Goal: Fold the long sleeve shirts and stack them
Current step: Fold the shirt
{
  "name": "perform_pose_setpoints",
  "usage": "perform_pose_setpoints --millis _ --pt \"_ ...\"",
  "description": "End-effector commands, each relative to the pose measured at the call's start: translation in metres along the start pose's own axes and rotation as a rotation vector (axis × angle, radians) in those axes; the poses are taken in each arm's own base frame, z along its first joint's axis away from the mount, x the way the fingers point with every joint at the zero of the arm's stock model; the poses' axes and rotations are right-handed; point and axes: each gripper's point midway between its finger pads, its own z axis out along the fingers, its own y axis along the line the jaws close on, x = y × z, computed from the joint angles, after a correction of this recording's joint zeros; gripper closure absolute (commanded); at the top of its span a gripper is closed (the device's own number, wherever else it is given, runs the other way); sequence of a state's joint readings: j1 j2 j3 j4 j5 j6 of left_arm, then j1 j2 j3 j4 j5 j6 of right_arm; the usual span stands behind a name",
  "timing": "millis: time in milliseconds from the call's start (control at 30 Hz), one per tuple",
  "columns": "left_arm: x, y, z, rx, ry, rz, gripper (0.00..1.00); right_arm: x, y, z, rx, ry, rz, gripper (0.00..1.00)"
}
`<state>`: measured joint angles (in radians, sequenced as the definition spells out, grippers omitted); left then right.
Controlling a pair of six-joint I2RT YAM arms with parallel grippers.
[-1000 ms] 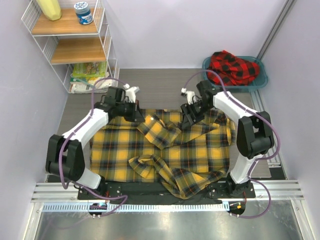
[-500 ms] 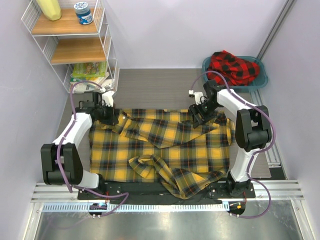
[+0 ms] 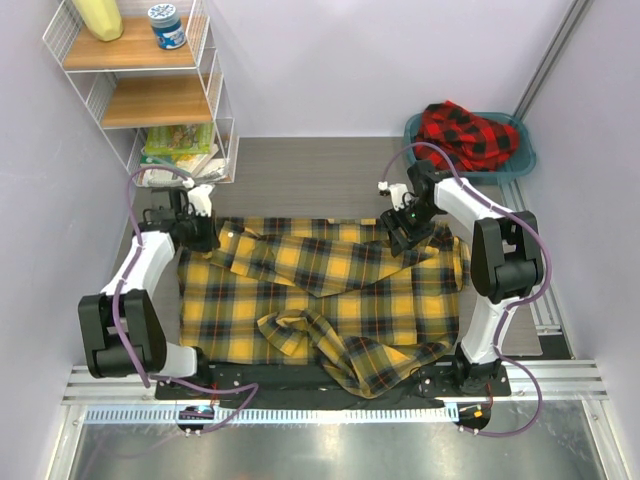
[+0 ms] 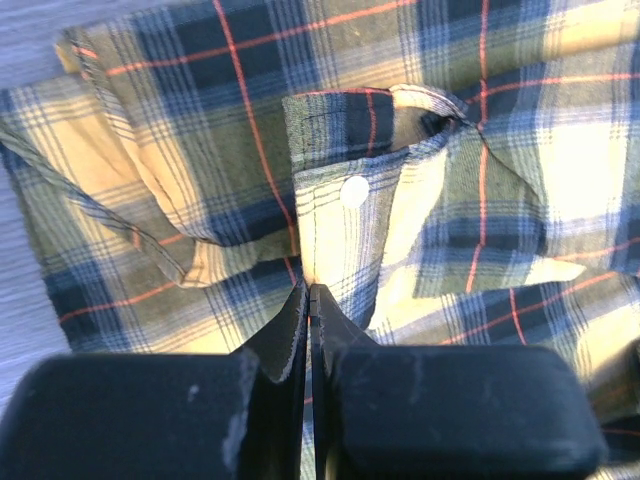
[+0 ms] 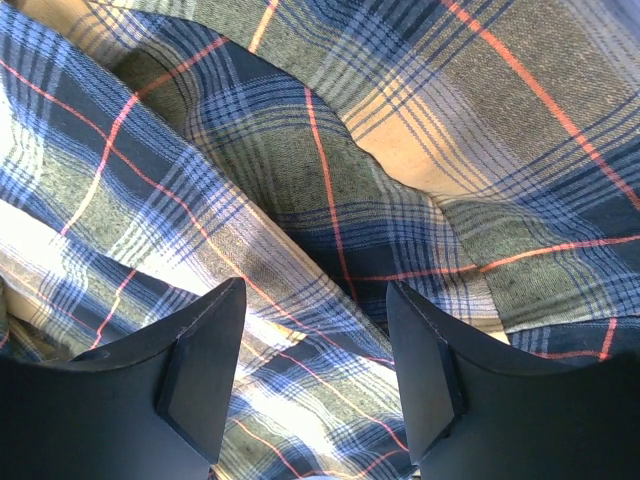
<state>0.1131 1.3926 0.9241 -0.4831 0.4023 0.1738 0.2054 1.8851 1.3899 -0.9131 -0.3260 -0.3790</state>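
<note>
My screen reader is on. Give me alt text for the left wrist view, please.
The left claw is pinched shut on a fold of the yellow-and-black plaid shirt, which fills nearly the whole view. A white button sits on a fabric band just beyond the claw, and a strip of grey table shows at the upper left.
</note>
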Motion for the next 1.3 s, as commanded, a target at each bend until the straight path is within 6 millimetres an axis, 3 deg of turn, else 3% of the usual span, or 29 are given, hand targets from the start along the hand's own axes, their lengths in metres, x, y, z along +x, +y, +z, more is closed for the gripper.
perform_pose_setpoints --millis 0,100,133,267,367,433,533,600,700,767,867,900,933,967,1000,1067,1133,1167,1233,1267 --pt "-0.009 0.019 0.009 -0.067 -0.026 0.032 1.0 -0.011 -0.006 -0.01 0.035 -0.035 -0.025 0.37" --pt "0.003 0.031 0.021 -0.092 0.048 0.025 0.99 -0.015 -0.008 -0.018 0.054 -0.052 -0.034 0.37" --pt "0.006 0.031 0.022 -0.087 0.075 0.03 0.94 -0.015 -0.008 -0.02 0.058 -0.054 -0.035 0.37" --pt "-0.01 0.017 -0.001 -0.034 0.034 0.09 0.59 -0.011 -0.001 -0.034 0.065 -0.075 -0.042 0.4" --pt "-0.006 0.004 -0.008 -0.041 0.033 0.207 0.44 0.004 0.001 -0.032 0.074 -0.051 -0.047 0.44" --pt "0.012 -0.004 -0.012 -0.016 0.088 0.244 0.44 0.015 -0.006 -0.024 0.105 -0.025 -0.052 0.49" --pt "0.034 -0.009 -0.002 -0.001 0.173 0.253 0.46 0.023 -0.017 -0.004 0.122 0.025 -0.05 0.52" --pt "0.049 -0.001 0.01 -0.016 0.247 0.233 0.48 0.018 -0.028 0.004 0.152 0.028 -0.057 0.53" --pt "0.053 0.008 0.027 -0.024 0.31 0.206 0.53 0.008 -0.042 0.02 0.175 0.034 -0.062 0.53" --pt "0.056 0.012 0.036 -0.024 0.337 0.194 0.57 0.008 -0.049 0.033 0.168 0.061 -0.052 0.53" --pt "0.055 0.027 0.055 -0.044 0.374 0.2 0.62 -0.007 -0.066 0.044 0.19 0.048 -0.046 0.53" --pt "0.046 0.033 0.061 -0.058 0.365 0.208 0.63 -0.021 -0.073 0.041 0.209 0.022 -0.05 0.53" --pt "0.052 0.038 0.072 -0.052 0.398 0.2 0.65 -0.022 -0.079 0.05 0.211 0.034 -0.044 0.53" --pt "0.05 0.042 0.077 -0.06 0.405 0.2 0.66 -0.029 -0.085 0.051 0.223 0.026 -0.042 0.53" --pt "0.033 0.048 0.082 -0.074 0.383 0.207 0.67 -0.047 -0.093 0.046 0.245 -0.008 -0.043 0.53" --pt "0.025 0.049 0.086 -0.059 0.386 0.206 0.67 -0.052 -0.088 0.041 0.205 -0.001 -0.032 0.52" --pt "-0.004 0.028 0.068 0.018 0.304 0.231 0.58 -0.065 -0.076 0.022 0.17 -0.048 -0.043 0.47" --pt "-0.008 -0.001 0.052 0.15 0.272 0.22 0.54 -0.068 -0.062 -0.005 0.158 -0.091 -0.053 0.45" --pt "-0.017 -0.038 0.023 0.274 0.214 0.252 0.43 -0.069 -0.037 -0.034 0.099 -0.148 -0.071 0.38" --pt "-0.031 -0.073 -0.004 0.377 0.122 0.33 0.39 -0.062 -0.016 -0.045 0.025 -0.158 -0.074 0.34"
